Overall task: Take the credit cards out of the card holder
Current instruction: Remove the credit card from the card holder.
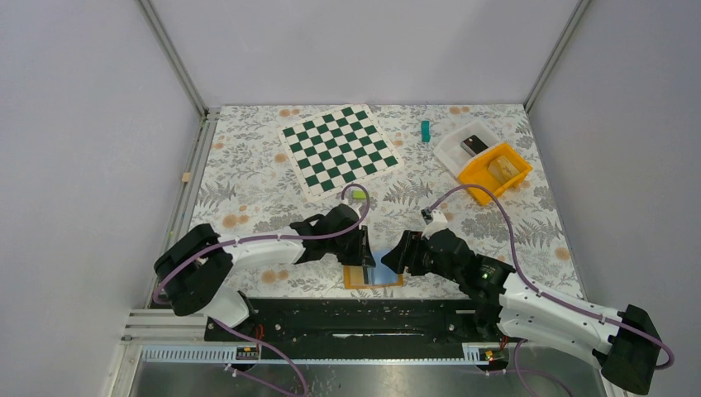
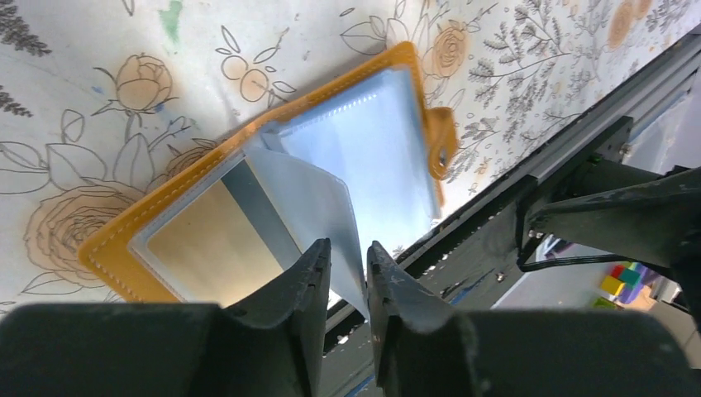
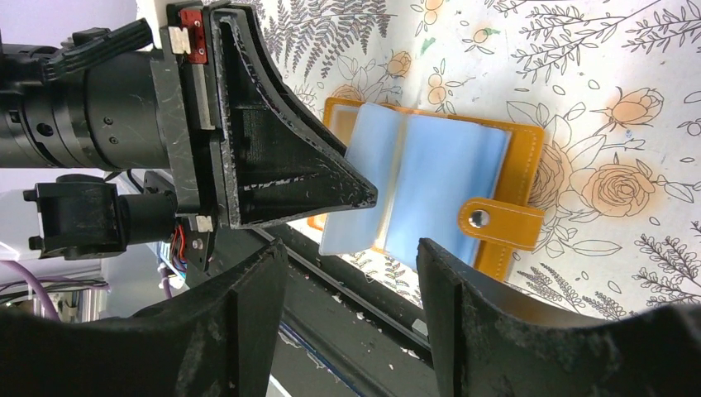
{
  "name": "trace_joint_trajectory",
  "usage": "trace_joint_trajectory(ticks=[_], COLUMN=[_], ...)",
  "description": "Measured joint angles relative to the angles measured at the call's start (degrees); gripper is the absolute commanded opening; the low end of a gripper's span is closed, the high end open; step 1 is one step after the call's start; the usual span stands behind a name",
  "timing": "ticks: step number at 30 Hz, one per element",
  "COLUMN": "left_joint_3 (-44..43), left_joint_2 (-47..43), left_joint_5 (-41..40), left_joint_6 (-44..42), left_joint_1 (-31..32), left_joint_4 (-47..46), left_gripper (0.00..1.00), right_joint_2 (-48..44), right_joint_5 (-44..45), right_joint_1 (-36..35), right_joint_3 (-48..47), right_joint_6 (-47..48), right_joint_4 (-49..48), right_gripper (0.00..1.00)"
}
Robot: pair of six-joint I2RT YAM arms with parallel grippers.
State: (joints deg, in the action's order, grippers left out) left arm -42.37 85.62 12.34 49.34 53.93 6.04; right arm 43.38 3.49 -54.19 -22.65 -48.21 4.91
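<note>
The orange card holder (image 1: pixel 354 279) lies open on the flowered table at the near edge, between both arms. Its strap with a snap (image 3: pixel 496 222) hangs off one side. Light-blue pages lie inside it. One light-blue page (image 2: pixel 310 194) sticks up out of the holder (image 2: pixel 107 248) and stands between the fingers of my left gripper (image 2: pixel 347 248). It leans on one finger, and a narrow gap shows at the other. My right gripper (image 3: pixel 351 248) hovers open just right of the holder (image 3: pixel 529 157), holding nothing.
A green-and-white chessboard mat (image 1: pixel 340 150) lies at the back. A small green block (image 1: pixel 425 131), a white tray (image 1: pixel 463 145) and an orange bin (image 1: pixel 494 172) sit at the back right. The black rail (image 1: pixel 355 318) runs right beside the holder.
</note>
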Motion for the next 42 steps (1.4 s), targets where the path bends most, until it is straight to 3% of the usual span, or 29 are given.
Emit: trace_joint_trajectory(ticks=[8, 12, 21, 29, 42], left_joint_3=[-1.1, -1.1, -2.4, -3.8, -4.0], left_joint_2=[1.9, 3.1, 7.3, 8.0, -6.9], left_joint_5=[2.7, 4.9, 6.7, 6.6, 1.8], left_joint_6=[0.1, 0.4, 0.9, 1.2, -0.1], left_joint_1=[0.0, 0.0, 0.0, -2.6, -9.5], left_joint_4=[-2.6, -5.2, -7.8, -7.9, 2.0], left_gripper=[0.42, 0.44, 0.44, 0.47, 0.45], right_joint_2=[0.1, 0.0, 3.9, 8.2, 22.1], right_joint_5=[-0.3, -2.4, -7.9, -9.2, -10.3], right_joint_1=[0.0, 0.0, 0.0, -0.7, -0.9], right_joint_3=[0.0, 0.0, 0.3, 2.9, 2.5], right_joint_6=[0.5, 0.4, -0.4, -2.3, -3.7], right_joint_4=[0.0, -0.8, -7.7, -13.3, -21.2], right_gripper=[0.63, 0.59, 0.4, 0.38, 0.39])
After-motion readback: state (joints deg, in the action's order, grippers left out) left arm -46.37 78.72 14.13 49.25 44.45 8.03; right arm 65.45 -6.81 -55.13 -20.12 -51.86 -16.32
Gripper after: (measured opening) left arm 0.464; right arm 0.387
